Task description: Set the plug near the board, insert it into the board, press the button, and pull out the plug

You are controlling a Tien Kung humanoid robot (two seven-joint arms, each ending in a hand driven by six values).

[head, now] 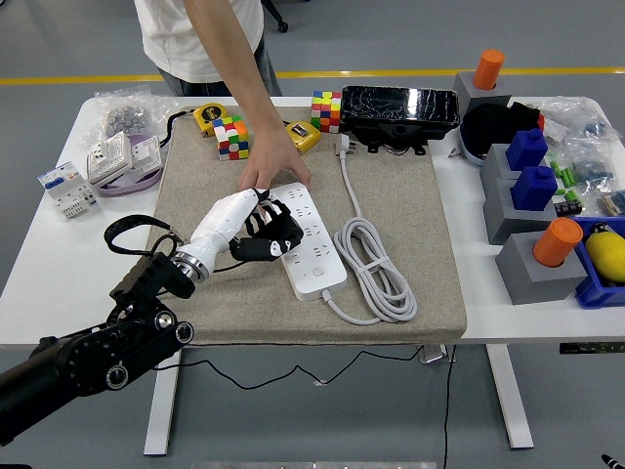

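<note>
We see the scene evenly and brightly lit from overhead, with only soft, short shadows under the coiled white cable (pixel 373 266) on the beige fabric mat (pixel 420 205). Glare streaks the glossy black plastic-wrapped box (pixel 400 105) at the far side. Focus is sharp throughout; the white table (pixel 59 264) edges bow slightly.

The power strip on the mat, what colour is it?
White. The power strip shows best in the head view, the only one.
</note>
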